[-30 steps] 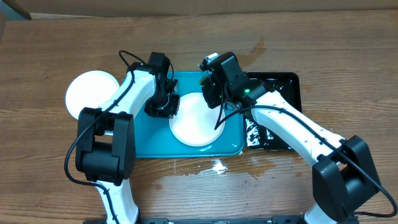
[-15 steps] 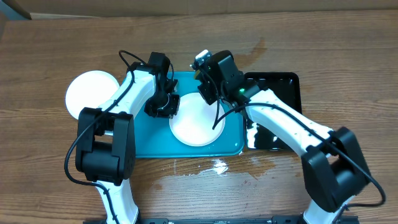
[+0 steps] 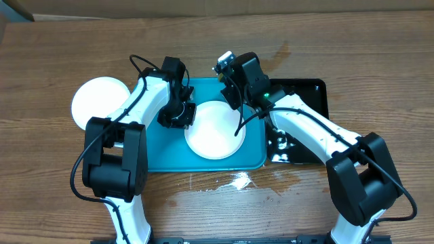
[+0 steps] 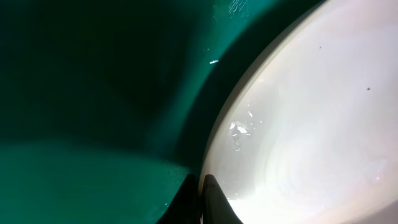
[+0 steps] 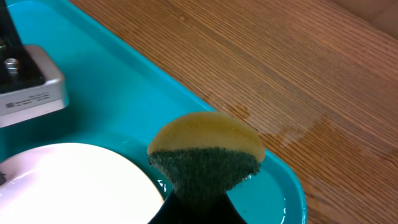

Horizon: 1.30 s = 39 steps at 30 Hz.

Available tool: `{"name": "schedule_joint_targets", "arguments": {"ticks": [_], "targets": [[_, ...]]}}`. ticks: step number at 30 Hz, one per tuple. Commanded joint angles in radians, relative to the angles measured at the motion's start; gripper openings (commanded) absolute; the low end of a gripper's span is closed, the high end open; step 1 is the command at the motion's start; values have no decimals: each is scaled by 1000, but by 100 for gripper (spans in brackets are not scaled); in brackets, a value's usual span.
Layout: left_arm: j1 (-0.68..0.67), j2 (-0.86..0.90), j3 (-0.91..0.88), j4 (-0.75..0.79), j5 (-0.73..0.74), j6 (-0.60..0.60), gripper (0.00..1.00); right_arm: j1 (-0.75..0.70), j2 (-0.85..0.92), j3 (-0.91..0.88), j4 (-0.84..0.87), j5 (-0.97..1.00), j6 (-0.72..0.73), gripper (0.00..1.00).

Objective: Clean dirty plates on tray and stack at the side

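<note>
Sponge (image 5: 205, 157) now nearer far rim of tray (image 5: 118, 81)

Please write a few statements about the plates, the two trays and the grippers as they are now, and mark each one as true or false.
1. The right gripper holds a sponge. True.
2. A black tray lies to the right of the blue tray. True.
3. Both plates lie in the blue tray. False: only the tray plate lies there. The table plate lies on the table, left of the blue tray.
4. The sponge presses on the middle of the tray plate. False: it is beside that plate, over the bare tray floor near the rim.
5. The left gripper is shut on the rim of the tray plate. True.
</note>
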Motion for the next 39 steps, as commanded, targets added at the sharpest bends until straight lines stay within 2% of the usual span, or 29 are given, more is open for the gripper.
{"name": "schedule_joint_targets", "arguments": {"ticks": [1,12,18,24,35,39], "targets": [[-9,19,-2,-3,11,26,4,-2,22,18,6,6,-7,4],[-9,19,-2,-3,1,27,4,-4,28,18,-22,26,-13,4],[-9,18,-1,-10,-51,26,4,-4,19,18,-27,45,-31,4],[-9,18,26,-53,-72,26,4,-4,-51,20,-56,45,61,4],[-8,18,187,-198,-64,26,4,-42,-143,20,-286,-8,260,4],[-8,18,208,-212,-64,24,4,-119,-204,20,-344,-92,338,14]]}}
